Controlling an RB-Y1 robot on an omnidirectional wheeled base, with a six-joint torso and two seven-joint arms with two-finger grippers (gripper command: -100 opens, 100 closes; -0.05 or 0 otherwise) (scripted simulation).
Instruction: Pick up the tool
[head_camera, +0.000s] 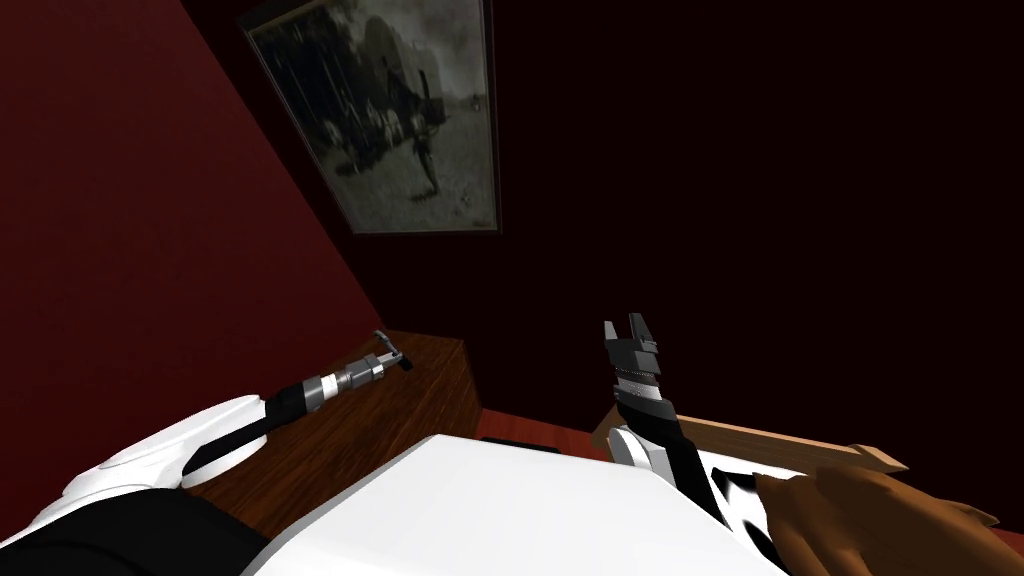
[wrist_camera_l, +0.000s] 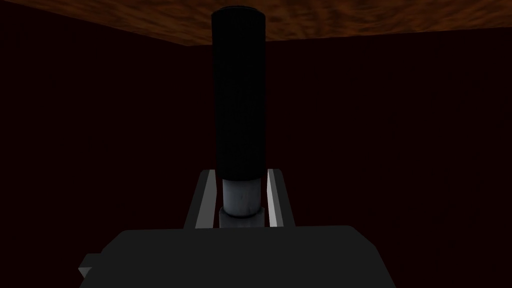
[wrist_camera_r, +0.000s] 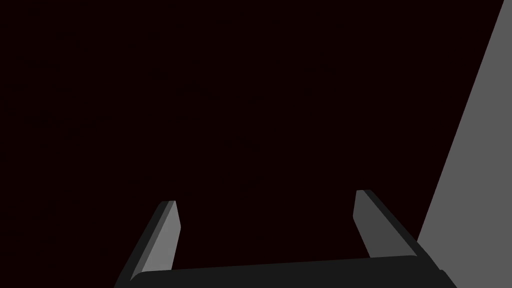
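Left pincer (wrist_camera_l: 239, 172) is clamped tight on a black-handled, grey-collared cylindrical tool (wrist_camera_l: 238, 100) at the collar, likely for a steady lift off the brown wooden surface (head_camera: 420, 400). Right pincer (wrist_camera_r: 265, 197) idles, spread wide and empty.

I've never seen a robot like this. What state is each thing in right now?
tool: clamped at its grey shaft, black handle sticking out ahead; cannot tell whether it is lifted.
left gripper: shut on the tool, over the wooden cabinet.
right gripper: open, holding nothing.
framed picture: hanging on the wall.
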